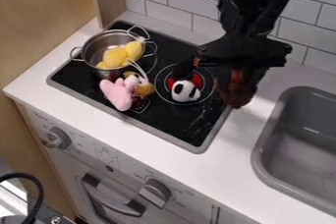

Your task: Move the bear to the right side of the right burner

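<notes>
bear [185,91]: at the gripper, right of right burner [209,93]
hand [236,96]: at bear, grip state can't tell
step: likely carrying or setting down bear
next: lower bear, release

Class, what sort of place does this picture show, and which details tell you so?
Probably a toy kitchen: there is a black cooktop with a metal pot on it, a grey sink beside it, and knobs on the front below.
</notes>
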